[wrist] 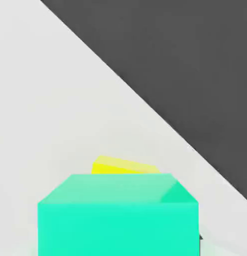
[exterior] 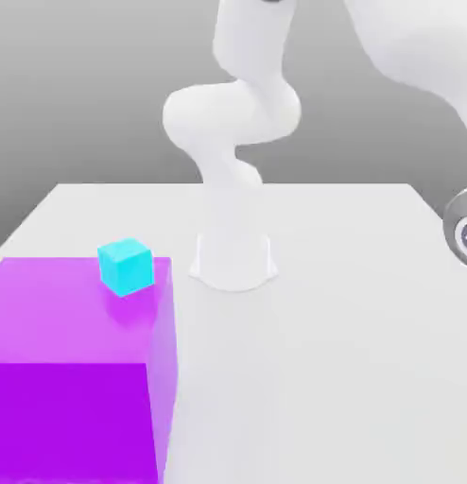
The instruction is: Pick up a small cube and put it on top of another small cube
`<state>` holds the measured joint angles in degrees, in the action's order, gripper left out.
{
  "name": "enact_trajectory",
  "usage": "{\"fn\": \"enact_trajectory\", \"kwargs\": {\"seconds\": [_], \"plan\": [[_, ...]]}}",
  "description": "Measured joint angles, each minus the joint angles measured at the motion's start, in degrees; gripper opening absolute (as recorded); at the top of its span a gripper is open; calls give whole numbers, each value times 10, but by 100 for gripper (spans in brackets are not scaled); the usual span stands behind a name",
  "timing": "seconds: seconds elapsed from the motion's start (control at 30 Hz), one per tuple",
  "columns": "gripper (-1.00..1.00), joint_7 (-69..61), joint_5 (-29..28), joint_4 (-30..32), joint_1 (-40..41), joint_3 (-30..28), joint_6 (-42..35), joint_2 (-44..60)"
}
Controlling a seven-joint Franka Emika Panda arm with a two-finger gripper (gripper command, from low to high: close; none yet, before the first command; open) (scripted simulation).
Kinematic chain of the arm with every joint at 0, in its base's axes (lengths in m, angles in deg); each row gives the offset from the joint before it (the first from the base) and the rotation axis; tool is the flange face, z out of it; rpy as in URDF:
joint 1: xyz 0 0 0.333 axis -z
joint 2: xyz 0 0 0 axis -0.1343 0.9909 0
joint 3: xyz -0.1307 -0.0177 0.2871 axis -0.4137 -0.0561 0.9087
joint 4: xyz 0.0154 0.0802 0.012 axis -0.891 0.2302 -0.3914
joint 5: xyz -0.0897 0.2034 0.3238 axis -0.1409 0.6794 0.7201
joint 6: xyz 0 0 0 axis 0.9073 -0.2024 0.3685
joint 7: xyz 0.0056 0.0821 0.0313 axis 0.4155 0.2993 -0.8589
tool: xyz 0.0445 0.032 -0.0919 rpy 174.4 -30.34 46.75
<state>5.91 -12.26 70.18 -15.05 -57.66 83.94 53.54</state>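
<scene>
The small cube (wrist: 118, 215), mint-green and matte, is held in the gripper above the white table, very close in front of the hand camera. Another small cube (exterior: 125, 266), sky-blue cyan, rests on top of the large purple block (exterior: 77, 331), near that block's far right corner in the exterior view. The arm rises from its white base (exterior: 233, 255) and arches over to the exterior view's right, where a grey wrist part (exterior: 461, 232) shows at the picture's edge.
A flat yellow object (wrist: 123, 166) lies just beyond the green cube in the hand view. The table's edge (wrist: 145, 107) runs diagonally there, with dark floor past it. White tabletop (exterior: 341, 359) stretches between the purple block and the wrist.
</scene>
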Motion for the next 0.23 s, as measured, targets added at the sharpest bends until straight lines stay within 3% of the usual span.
{"fn": "enact_trajectory", "kwargs": {"seconds": [0.23], "plan": [[100,-5,8,1,4,6,-26,-27]]}}
